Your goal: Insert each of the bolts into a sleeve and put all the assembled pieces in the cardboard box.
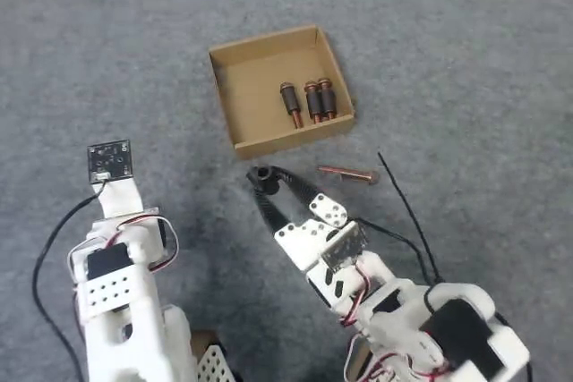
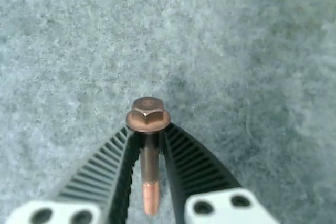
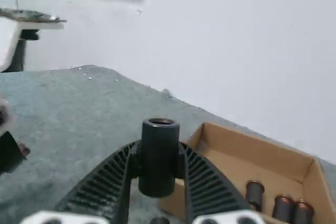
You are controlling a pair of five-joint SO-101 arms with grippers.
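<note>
Bolt and sleeve held ready for mating.
Left gripper (image 2: 150, 130) pinches a bolt (image 2: 148, 115) below its head; right gripper (image 3: 159, 149) clamps the sleeve (image 3: 159, 169) near the cardboard box (image 1: 240, 78). Align both axes before pushing in.

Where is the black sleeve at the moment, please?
In the high view, the black sleeve sits in the right gripper, just off the cardboard box's near corner, with a loose bolt beside it.

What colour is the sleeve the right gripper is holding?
Black; the cylindrical sleeve in the right gripper shows best in the right wrist view.
</note>
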